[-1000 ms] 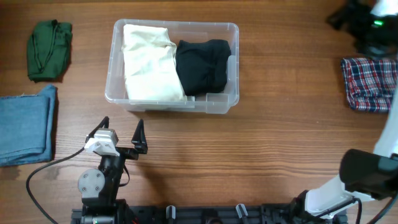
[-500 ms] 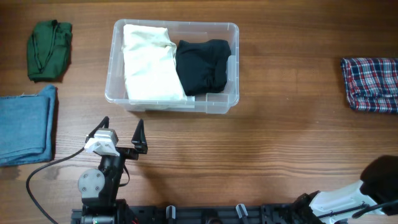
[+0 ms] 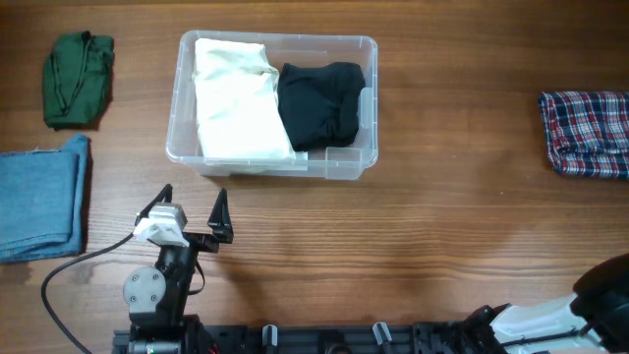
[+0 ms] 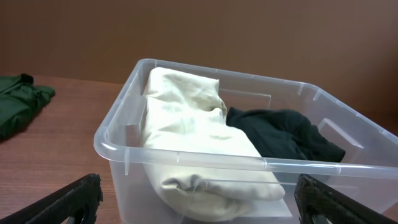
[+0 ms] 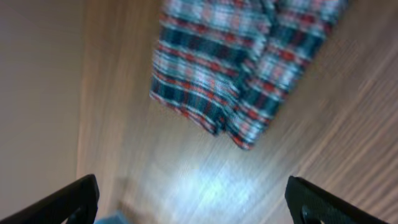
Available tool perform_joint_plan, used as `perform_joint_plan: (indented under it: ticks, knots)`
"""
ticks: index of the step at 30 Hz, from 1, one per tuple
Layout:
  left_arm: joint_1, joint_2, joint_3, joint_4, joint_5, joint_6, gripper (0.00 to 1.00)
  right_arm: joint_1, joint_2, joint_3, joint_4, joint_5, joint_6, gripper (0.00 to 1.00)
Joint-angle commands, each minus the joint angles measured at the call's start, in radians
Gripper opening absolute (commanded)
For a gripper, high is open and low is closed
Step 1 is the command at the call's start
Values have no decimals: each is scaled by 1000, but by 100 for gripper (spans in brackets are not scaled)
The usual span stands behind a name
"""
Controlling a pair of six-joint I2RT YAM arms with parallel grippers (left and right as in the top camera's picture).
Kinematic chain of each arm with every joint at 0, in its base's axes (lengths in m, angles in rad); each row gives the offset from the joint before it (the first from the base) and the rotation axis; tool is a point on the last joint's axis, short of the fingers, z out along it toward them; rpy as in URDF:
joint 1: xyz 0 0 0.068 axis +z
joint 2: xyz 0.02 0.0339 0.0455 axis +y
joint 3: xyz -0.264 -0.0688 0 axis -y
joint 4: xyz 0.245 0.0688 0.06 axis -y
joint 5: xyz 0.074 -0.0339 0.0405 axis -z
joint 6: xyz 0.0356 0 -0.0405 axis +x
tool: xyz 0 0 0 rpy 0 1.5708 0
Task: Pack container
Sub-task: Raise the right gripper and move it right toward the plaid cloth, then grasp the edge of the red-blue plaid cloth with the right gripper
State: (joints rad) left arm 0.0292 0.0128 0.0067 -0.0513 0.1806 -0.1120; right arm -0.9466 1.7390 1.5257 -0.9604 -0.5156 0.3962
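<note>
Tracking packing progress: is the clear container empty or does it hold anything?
Partly filled: a folded cream cloth and a black garment lie side by side inside the container.

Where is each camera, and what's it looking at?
Overhead: above the table, looking straight down at the container, the left gripper and the right arm.
Left wrist: low over the table, facing the container; own fingers show.
Right wrist: looks down at the plaid cloth; right gripper shows.
Shared: overhead and left wrist see the container.

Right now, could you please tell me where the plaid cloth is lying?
In the overhead view the plaid cloth lies on the table at the far right, well apart from the container.
</note>
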Motion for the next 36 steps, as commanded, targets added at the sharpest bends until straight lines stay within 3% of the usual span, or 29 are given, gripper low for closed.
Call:
perform_joint_plan:
  ticks: [1, 12, 19, 25, 36]
  knots:
    - [6, -7, -1, -9, -2, -8, 100, -37, -109, -194, 118, -65, 51, 100]
    - [6, -7, -1, -9, -2, -8, 100, -68, -160, -506, 373, -69, 49, 100]
    - [6, -7, -1, -9, -2, -8, 100, -68, -160, -716, 736, -157, 26, 100]
    - [6, -7, -1, -9, -2, -8, 100, -68, -159, -829, 951, -163, 26, 100]
    - [6, -7, -1, -9, -2, -8, 100, -68, -159, -898, 1081, -82, 174, 100]
